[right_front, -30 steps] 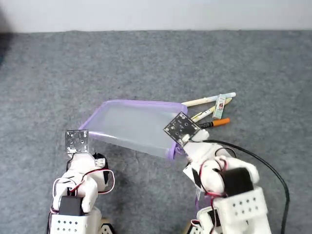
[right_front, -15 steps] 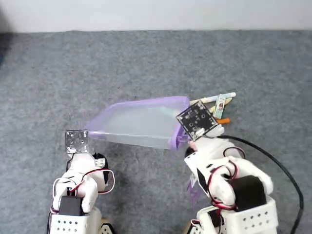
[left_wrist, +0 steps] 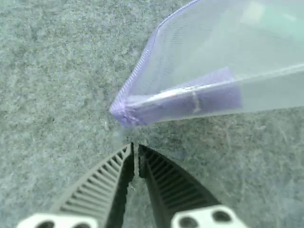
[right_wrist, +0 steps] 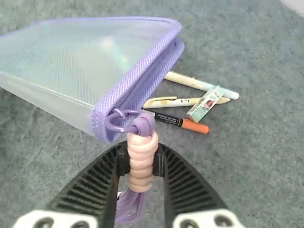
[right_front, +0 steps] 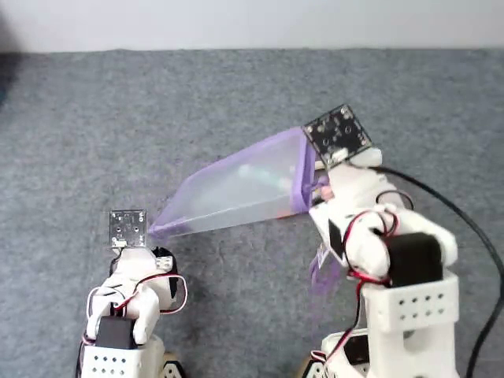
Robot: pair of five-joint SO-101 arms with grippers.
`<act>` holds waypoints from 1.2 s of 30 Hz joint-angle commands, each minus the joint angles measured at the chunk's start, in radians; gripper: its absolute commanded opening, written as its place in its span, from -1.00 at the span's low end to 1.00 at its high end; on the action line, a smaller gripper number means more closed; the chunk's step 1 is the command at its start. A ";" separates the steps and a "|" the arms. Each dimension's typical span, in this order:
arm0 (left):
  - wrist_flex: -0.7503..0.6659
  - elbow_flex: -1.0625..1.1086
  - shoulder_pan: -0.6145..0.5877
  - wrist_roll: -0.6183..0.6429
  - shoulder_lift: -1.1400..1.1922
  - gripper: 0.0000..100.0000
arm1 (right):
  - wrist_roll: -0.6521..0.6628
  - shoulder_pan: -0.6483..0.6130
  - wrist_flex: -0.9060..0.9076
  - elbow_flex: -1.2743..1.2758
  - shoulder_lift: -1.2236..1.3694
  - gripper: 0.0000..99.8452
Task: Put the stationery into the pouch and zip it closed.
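Closest to us, our left pincer (left_wrist: 135,151) has its two jaws pressed together with nothing between them. It sits low over the grey tabletop (left_wrist: 47,71), just in front of one corner of the pouch (left_wrist: 213,71), and does not touch it.

Our right pincer (right_wrist: 141,146) is clamped on the pink bead tassel (right_wrist: 141,164) that hangs from the zip ring (right_wrist: 116,121). That end of the pouch is up in the air. The other end dips down near the left pincer.

The pouch is thin, see-through and floppy. We think it is very light and will sag and swing if held by the tassel alone. The purple zip edge (right_wrist: 142,71) looks stiffer and may be a better place to hold.

Farther off, on the tabletop past the pouch, lie two pens (right_wrist: 199,85), an orange marker (right_wrist: 183,123) and a small box (right_wrist: 205,103). They look thin, hard and light, and the round ones may roll. We would pinch each across its middle.
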 commanded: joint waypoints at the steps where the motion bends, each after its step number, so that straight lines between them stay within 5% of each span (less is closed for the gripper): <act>1: 0.003 -0.008 0.009 0.006 -0.008 -0.96 | -0.009 0.002 0.007 -0.086 0.039 -0.99; 10: 0.008 -0.094 0.011 0.000 -0.008 -0.96 | -0.009 -0.174 0.108 -0.110 0.079 -0.99; 18: 0.058 -0.400 0.011 -0.311 -0.008 -0.87 | -0.009 -0.278 0.104 -0.106 0.082 -0.99; 24: 0.180 -0.587 0.023 -0.138 0.014 -0.53 | -0.034 -0.374 0.099 -0.117 0.124 -0.99; 36: 0.399 -0.903 0.141 0.098 0.173 -0.51 | -0.186 -0.470 -0.004 -0.278 0.335 -0.99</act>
